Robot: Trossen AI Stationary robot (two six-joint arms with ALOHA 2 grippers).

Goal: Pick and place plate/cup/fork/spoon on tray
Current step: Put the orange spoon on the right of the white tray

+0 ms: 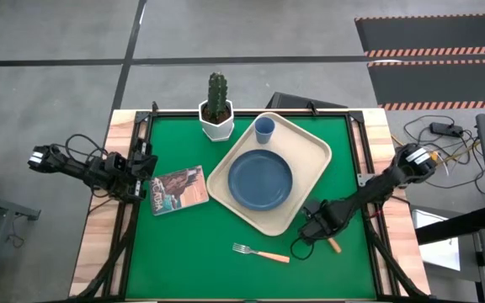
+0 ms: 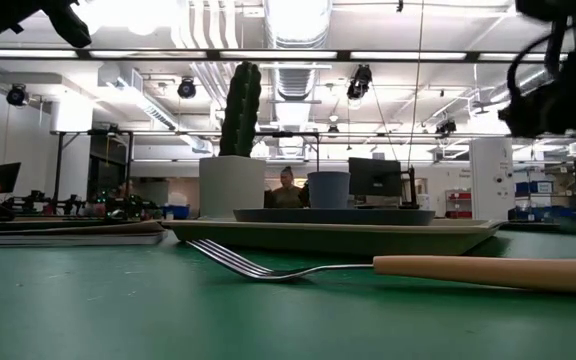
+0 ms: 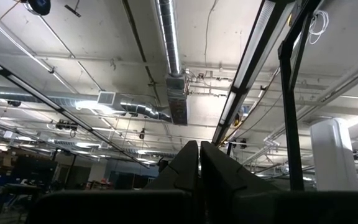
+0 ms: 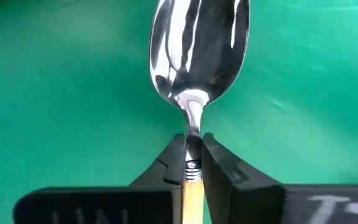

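The cream tray (image 1: 310, 156) lies on the green mat, right of middle. The dark blue plate (image 1: 260, 180) and the small blue cup (image 1: 264, 128) sit on it. The fork (image 1: 261, 252) lies flat on the mat near the front edge and also shows in the low view (image 2: 368, 268). My right gripper (image 1: 310, 229) is at the tray's near right corner, shut on the spoon (image 4: 197, 43). The spoon's tan handle end (image 1: 333, 245) sticks out behind the gripper. My left gripper (image 1: 146, 172) waits shut at the mat's left edge, with its fingers (image 3: 199, 163) pointing up at the ceiling. My right gripper pinches the spoon's thin metal neck (image 4: 193, 146) between its two fingers, just where the tan handle (image 4: 192, 193) begins. The fingers lie along the spoon. The bowl reaches out past the fingertips, over the green mat. I cannot tell whether the spoon is clear of the mat.
A cactus in a white pot (image 1: 216, 118) stands at the back, beside the tray's far left corner. A picture card (image 1: 179, 189) lies left of the tray. Bare green mat stretches along the front edge around the fork.
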